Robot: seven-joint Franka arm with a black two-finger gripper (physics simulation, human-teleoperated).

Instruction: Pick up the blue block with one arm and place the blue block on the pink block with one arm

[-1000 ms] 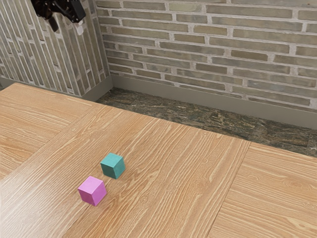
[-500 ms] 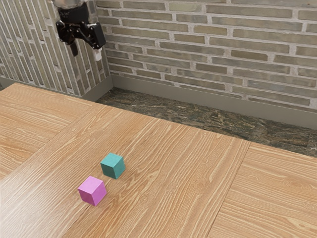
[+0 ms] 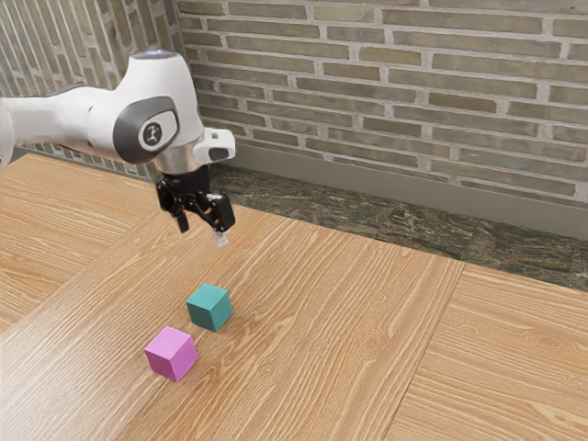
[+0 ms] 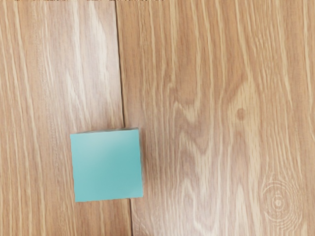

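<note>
Nearest the camera, the small pink cube (image 3: 171, 353) sits flat on the light wooden table (image 3: 367, 349). Just beyond it and slightly toward the exterior view's right lies the blue-green cube (image 3: 209, 307), also flat on the wood, close to the pink one but not touching it. Farther back and higher, the black two-finger gripper (image 3: 202, 231) hovers in the air with its fingers spread wide and nothing between them. Behind everything runs the grey brick wall (image 3: 386, 83).

The main risk is alignment. In the wrist view the blue-green cube (image 4: 107, 165) lies off to one side of the spot under the hand, so a straight descent from here would likely bring a fingertip down on its top face or shove it across the smooth wood instead of straddling it.

The narrow gap between the two cubes is a second hazard. A finger coming down on that side could nudge the pink cube and shift the target.

Later, the pink top face offers little margin, so an off-centre release would probably tip the load off.
</note>
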